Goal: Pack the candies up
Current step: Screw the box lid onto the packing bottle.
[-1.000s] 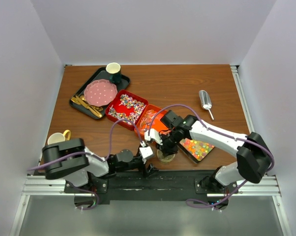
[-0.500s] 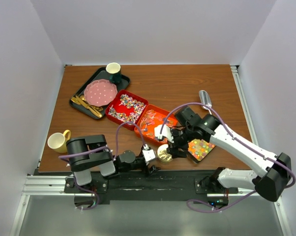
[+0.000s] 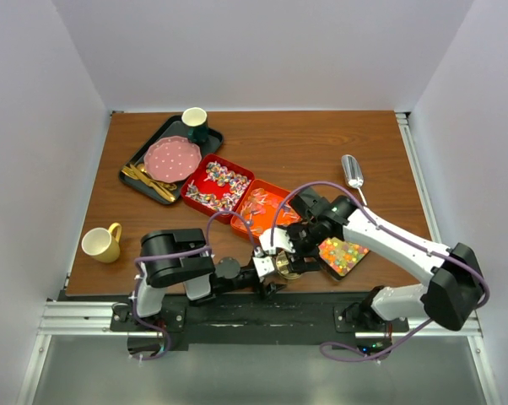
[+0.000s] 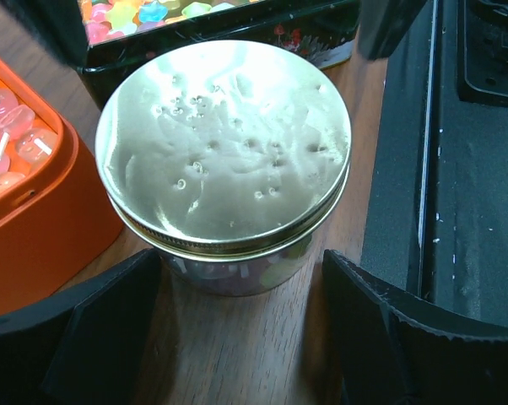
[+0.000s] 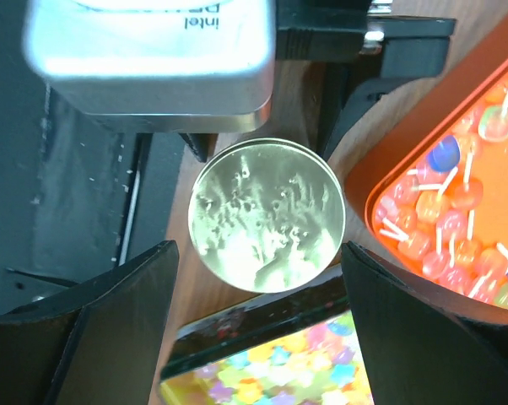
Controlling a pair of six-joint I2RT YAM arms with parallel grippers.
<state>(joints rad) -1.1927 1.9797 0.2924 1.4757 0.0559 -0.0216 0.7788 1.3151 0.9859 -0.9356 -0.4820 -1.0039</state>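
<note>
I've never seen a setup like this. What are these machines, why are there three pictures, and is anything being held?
These are two robot arms bolted at the table's near edge, each ending in a two-finger gripper. The wide picture looks down from above. The other two come from a small camera on each wrist.

On the table lie a red tray of wrapped candies, an orange tray, a black tin of jelly candies, a silver scoop, a yellow mug and a dark tray with a pink plate.

The left gripper is open, one finger either side of a jar with a gold lid. The right gripper, also open, looks down on that lid. Nothing is held.
</note>
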